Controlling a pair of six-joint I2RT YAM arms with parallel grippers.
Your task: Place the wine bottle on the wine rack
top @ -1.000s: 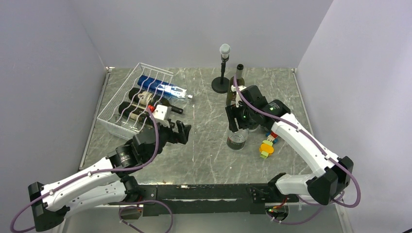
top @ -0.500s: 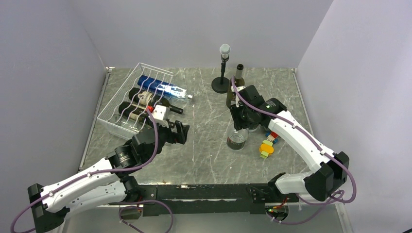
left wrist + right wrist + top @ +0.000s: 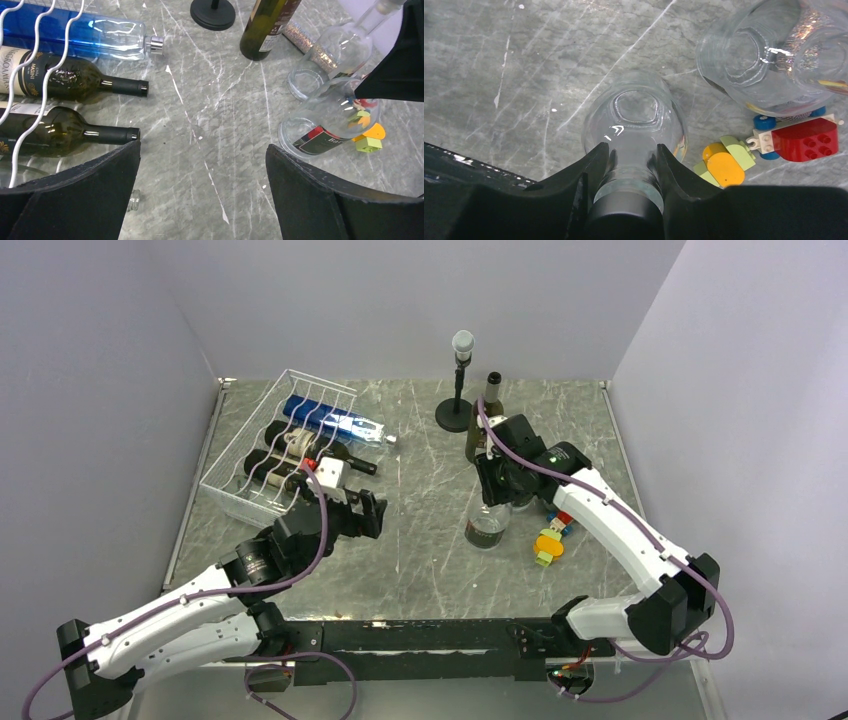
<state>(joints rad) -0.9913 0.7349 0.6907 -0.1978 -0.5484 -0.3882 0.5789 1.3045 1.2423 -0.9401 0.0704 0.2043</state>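
Note:
A clear wine bottle (image 3: 487,528) with a red and black label stands upright at the table's middle right; it also shows in the left wrist view (image 3: 325,125) and the right wrist view (image 3: 636,112). My right gripper (image 3: 497,490) is shut on its neck from above, with a finger (image 3: 591,162) pressed on each side. The white wire wine rack (image 3: 232,480) sits at the back left and holds a blue bottle (image 3: 325,418) and two dark bottles (image 3: 290,462). My left gripper (image 3: 360,512) is open and empty over bare table, right of the rack (image 3: 50,50).
A green bottle (image 3: 483,420) and a black stand with a white top (image 3: 458,390) stand at the back. A second clear bottle (image 3: 769,55) stands just behind the held one. Toy blocks (image 3: 550,538) lie to its right. Walls enclose three sides of the table.
My right gripper shifted slightly left and back and settled around the clear bottle's neck. My left gripper drew back a little toward the left.

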